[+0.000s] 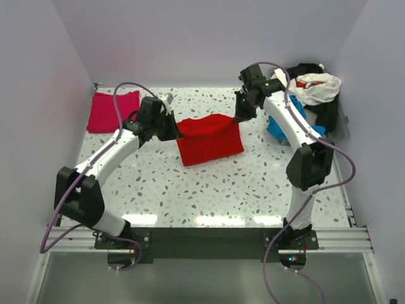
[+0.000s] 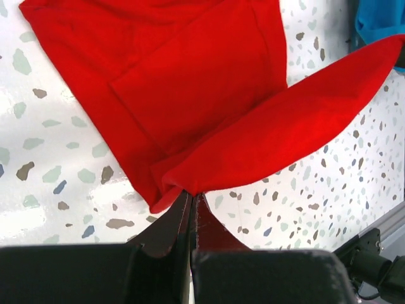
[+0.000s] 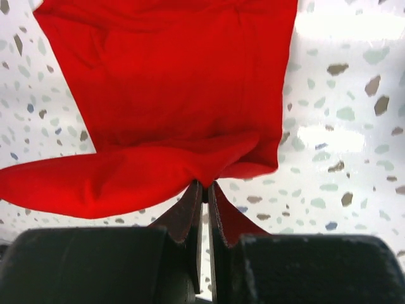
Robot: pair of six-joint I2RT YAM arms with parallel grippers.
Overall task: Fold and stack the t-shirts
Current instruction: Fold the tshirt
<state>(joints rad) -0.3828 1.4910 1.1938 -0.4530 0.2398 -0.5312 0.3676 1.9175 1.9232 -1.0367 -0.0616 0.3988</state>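
Observation:
A large bright red t-shirt [image 1: 209, 140] lies partly folded in the middle of the speckled table, its far edge lifted. My left gripper [image 1: 175, 126] is shut on the shirt's far left corner [image 2: 190, 187]. My right gripper [image 1: 241, 115] is shut on the far right corner [image 3: 207, 182]. Between them the lifted edge hangs as a taut red band above the lower layers [image 2: 190, 95] [image 3: 190, 82]. A magenta-pink t-shirt [image 1: 111, 110] lies folded at the far left. A bright blue t-shirt [image 1: 278, 126] [image 2: 380, 22] sits at the right under the right arm.
A dark bin [image 1: 335, 117] at the far right holds a heap of white [image 1: 319, 87] and black [image 1: 307, 68] shirts. White walls close in the table on three sides. The aluminium rail [image 1: 202, 237] with both arm bases runs along the near edge.

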